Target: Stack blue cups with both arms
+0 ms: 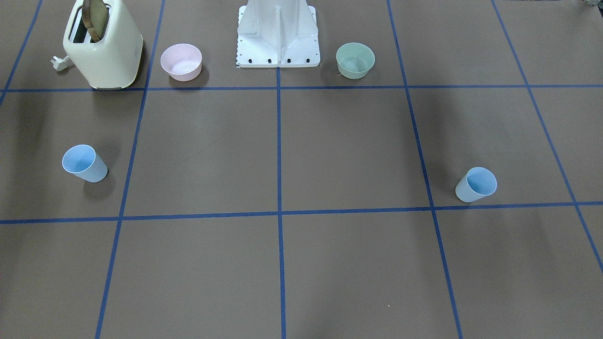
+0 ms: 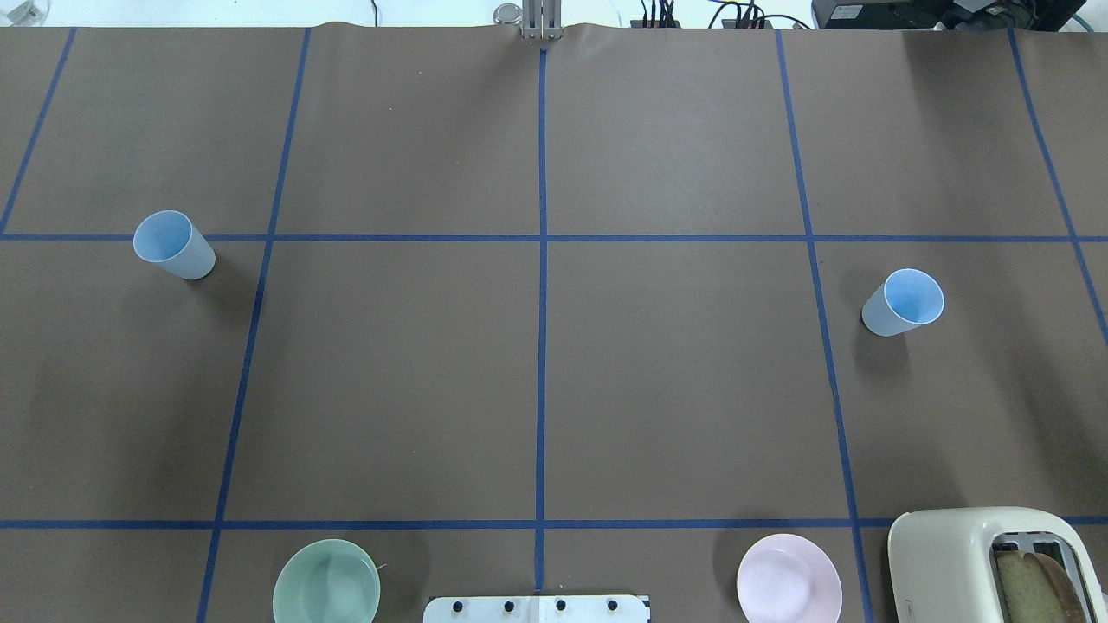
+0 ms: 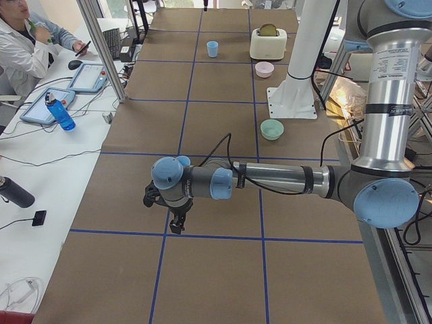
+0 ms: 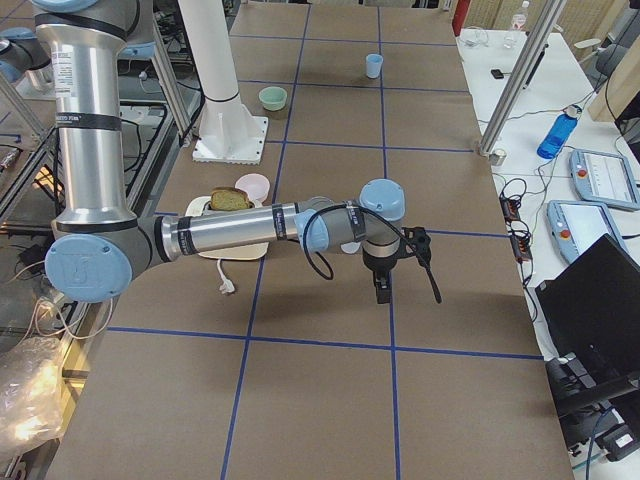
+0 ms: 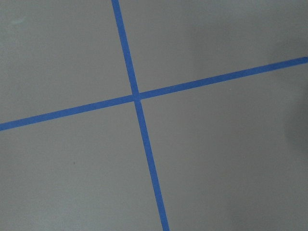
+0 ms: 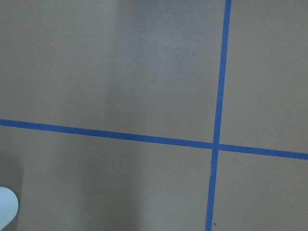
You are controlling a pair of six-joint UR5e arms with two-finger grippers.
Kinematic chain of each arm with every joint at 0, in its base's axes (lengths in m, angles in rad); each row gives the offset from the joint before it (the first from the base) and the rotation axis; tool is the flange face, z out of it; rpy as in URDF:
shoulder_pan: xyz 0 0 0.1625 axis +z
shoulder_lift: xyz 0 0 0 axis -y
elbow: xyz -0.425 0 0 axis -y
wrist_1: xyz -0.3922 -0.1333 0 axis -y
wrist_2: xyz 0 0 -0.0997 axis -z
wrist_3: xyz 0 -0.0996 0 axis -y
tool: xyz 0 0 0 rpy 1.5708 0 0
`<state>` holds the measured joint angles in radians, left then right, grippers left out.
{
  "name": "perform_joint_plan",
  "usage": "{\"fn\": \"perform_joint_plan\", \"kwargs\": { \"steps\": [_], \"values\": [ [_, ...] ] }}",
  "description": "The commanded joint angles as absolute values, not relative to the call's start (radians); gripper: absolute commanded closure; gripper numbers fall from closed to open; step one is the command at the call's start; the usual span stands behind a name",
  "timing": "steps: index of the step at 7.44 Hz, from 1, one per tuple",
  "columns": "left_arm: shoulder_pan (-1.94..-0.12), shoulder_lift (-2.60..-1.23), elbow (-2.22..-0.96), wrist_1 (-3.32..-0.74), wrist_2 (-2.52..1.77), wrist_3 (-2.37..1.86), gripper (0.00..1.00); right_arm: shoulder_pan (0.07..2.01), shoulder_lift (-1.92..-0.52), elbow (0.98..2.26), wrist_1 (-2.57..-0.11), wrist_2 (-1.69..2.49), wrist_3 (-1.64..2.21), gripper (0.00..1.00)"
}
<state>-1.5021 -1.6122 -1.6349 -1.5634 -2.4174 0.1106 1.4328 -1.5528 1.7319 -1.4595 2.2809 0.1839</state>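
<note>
Two light-blue cups stand upright and far apart on the brown table. One cup [image 2: 173, 245] [image 1: 476, 184] is on my left side, the other cup [image 2: 903, 302] [image 1: 85, 162] on my right side. Neither arm shows in the overhead or front views. In the exterior left view my left gripper [image 3: 177, 221] hangs fingers-down above the table. In the exterior right view my right gripper [image 4: 381, 290] does the same. I cannot tell whether either is open or shut. Both wrist views show only table and blue tape; a pale-blue edge [image 6: 6, 208] sits at the right wrist view's lower left corner.
A cream toaster [image 1: 103, 47] with bread, a pink bowl [image 1: 181, 61] and a green bowl [image 1: 355, 60] stand near the white pedestal [image 1: 278, 37]. Operators' desks with tablets and bottles line the table's far side [image 3: 61, 111].
</note>
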Motion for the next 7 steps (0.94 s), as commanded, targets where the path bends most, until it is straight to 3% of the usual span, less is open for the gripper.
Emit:
{"fn": "perform_joint_plan", "kwargs": {
  "steps": [1,7],
  "values": [
    [-1.392,-1.660,-1.731,-1.562,-2.419,-0.111,0.00,1.433,-1.546,1.735,-1.459,2.278,0.186,0.00],
    [-1.186,-1.790,-1.720,-1.571,-2.408,-0.325,0.01,1.375,-1.572,1.740,-1.370,2.359,0.213,0.00]
  ]
}}
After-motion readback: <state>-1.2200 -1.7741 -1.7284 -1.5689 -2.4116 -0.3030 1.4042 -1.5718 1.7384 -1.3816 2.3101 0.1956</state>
